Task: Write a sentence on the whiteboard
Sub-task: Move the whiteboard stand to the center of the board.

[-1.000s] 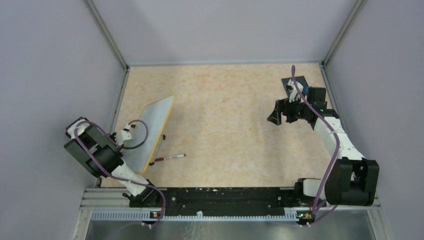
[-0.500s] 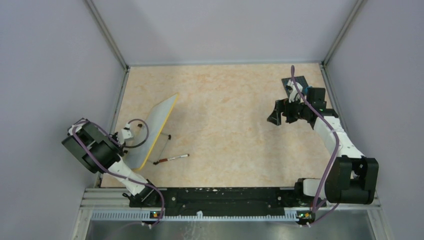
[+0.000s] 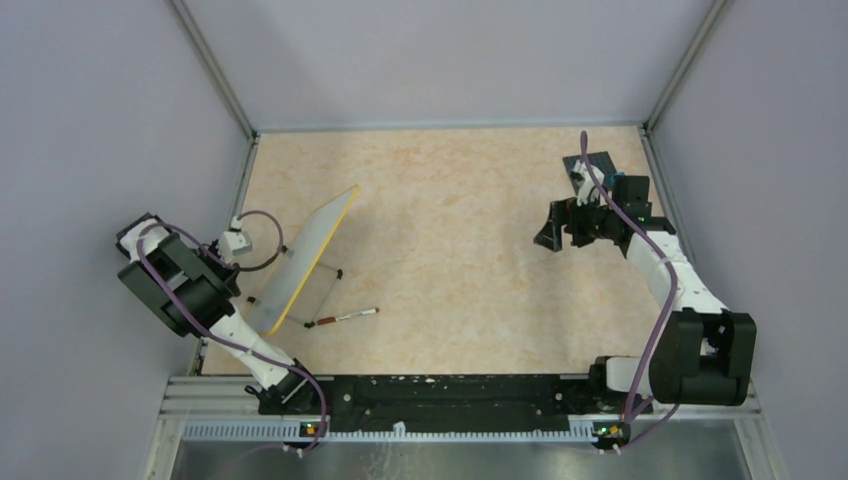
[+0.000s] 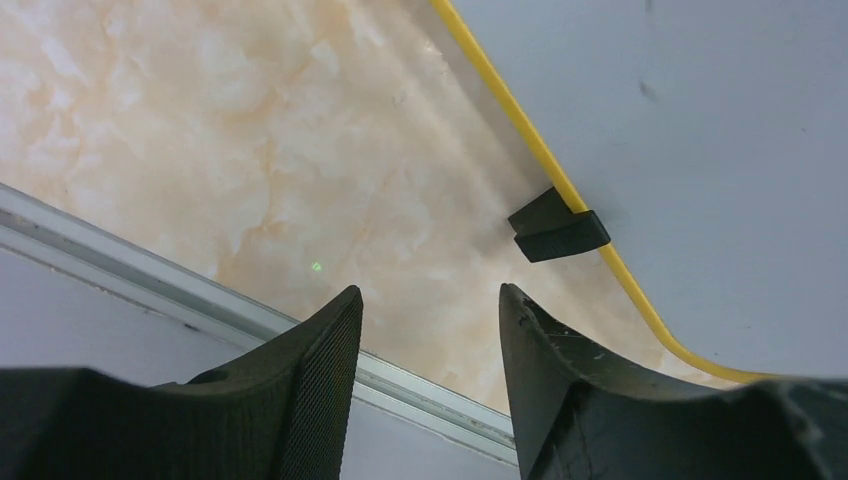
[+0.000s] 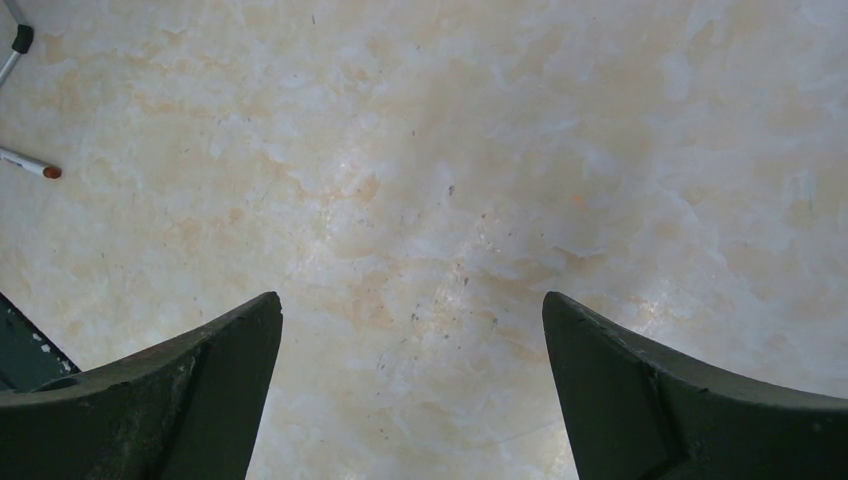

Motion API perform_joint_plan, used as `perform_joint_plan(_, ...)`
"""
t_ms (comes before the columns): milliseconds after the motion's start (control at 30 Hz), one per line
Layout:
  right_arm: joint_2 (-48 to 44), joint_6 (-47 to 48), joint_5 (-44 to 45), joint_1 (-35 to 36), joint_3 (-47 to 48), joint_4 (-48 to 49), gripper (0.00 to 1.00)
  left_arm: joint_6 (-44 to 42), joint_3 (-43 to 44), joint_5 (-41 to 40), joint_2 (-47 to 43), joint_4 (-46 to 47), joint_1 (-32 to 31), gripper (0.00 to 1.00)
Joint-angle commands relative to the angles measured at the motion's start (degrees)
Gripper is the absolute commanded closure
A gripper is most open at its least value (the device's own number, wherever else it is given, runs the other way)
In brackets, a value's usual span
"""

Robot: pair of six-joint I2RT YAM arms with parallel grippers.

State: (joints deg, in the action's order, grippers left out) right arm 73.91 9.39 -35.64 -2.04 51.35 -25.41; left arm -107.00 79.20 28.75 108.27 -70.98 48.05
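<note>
The whiteboard (image 3: 303, 252) stands steeply tilted on its little black feet at the left of the table, its yellow rim toward the overhead camera. In the left wrist view its pale face (image 4: 720, 150) is blank, with one black foot (image 4: 557, 232) showing. The sentence is not visible in any view. My left gripper (image 4: 428, 300) is open and empty, just left of the board near the table's left rail. A thin white marker (image 3: 345, 317) lies on the table right of the board. My right gripper (image 3: 548, 238) hovers wide open over bare table at the right.
An aluminium rail (image 4: 150, 270) edges the table on the left, close under my left gripper. A dark plate with blue pieces (image 3: 592, 163) sits in the back right corner behind the right arm. Grey walls close in three sides.
The whiteboard has tipped up from a low lean to a steeper stand. My left gripper closed, then opened and moved toward the back of the table. The right arm has not moved.
</note>
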Motion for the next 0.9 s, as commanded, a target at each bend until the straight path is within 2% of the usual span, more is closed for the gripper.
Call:
perform_joint_plan(0,0.8,1.1,-0.3,0.1,1.2,0.1,0.02,-8.4,1.5,2.8,0.0,-4.5,1.9,0.40)
perform_joint_plan(167,2.0,1.1,-1.0,0.1,2.1,-0.4,0.02,-21.3,-1.3,1.4,-0.1,-6.4,2.2,0.39)
perform_joint_plan(267,2.4,1.0,-1.2,0.1,2.1,-0.4,0.02,-25.5,-1.8,1.6,0.6,-6.5,1.9,0.39)
perform_joint_plan(733,2.5,1.2,-0.7,0.1,2.1,-1.4,0.02,-30.9,-4.2,-0.8,3.5,-4.1,-1.7,0.40)
perform_joint_plan(867,2.6,1.3,-0.4,0.0,2.2,-1.6,0.02,-31.4,-4.7,-0.9,3.9,-4.2,-2.8,0.44)
